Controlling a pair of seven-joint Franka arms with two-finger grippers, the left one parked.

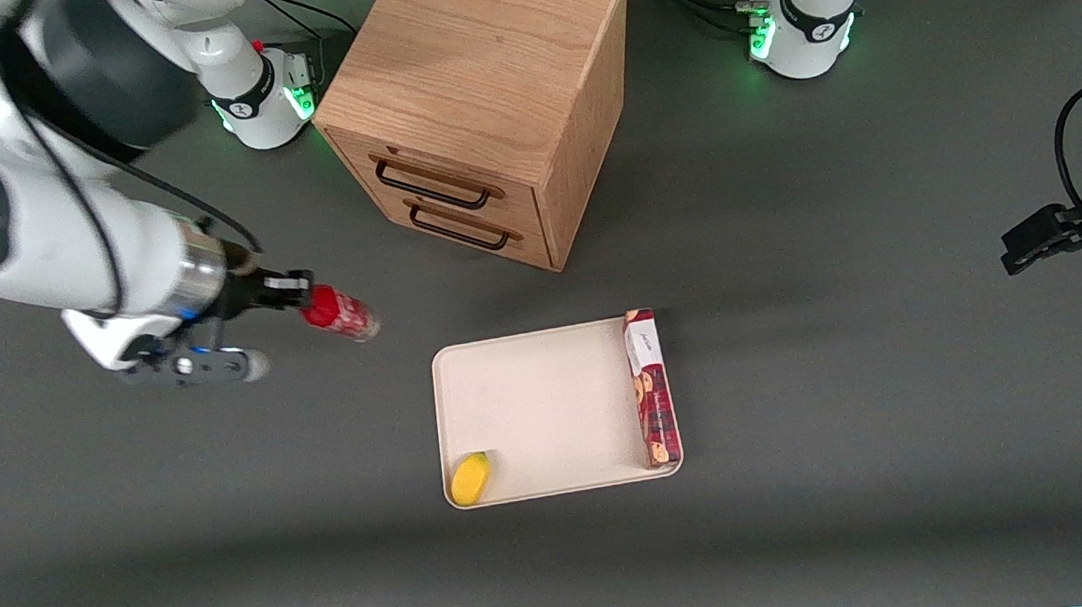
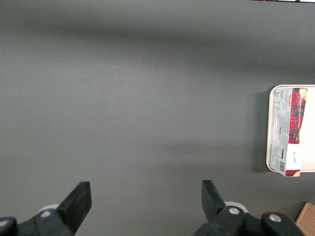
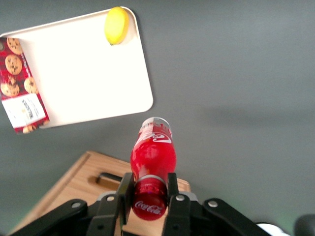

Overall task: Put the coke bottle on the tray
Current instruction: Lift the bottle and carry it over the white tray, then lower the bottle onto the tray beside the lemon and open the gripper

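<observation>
My right gripper (image 1: 307, 300) is shut on the red cap of the coke bottle (image 1: 341, 313) and holds it tilted above the table, toward the working arm's end, apart from the tray. In the right wrist view the gripper (image 3: 148, 189) clamps the cap between both fingers, and the bottle (image 3: 153, 150) points its clear base outward. The cream-white tray (image 1: 541, 399) lies flat on the table, nearer the front camera than the cabinet. It also shows in the right wrist view (image 3: 83, 73) and, at its edge, in the left wrist view (image 2: 271, 128).
A wooden drawer cabinet (image 1: 479, 99) with two dark handles stands farther from the front camera than the tray. A long red biscuit box (image 1: 652, 387) lies along one tray edge. A yellow lemon-like object (image 1: 470, 479) sits in a tray corner.
</observation>
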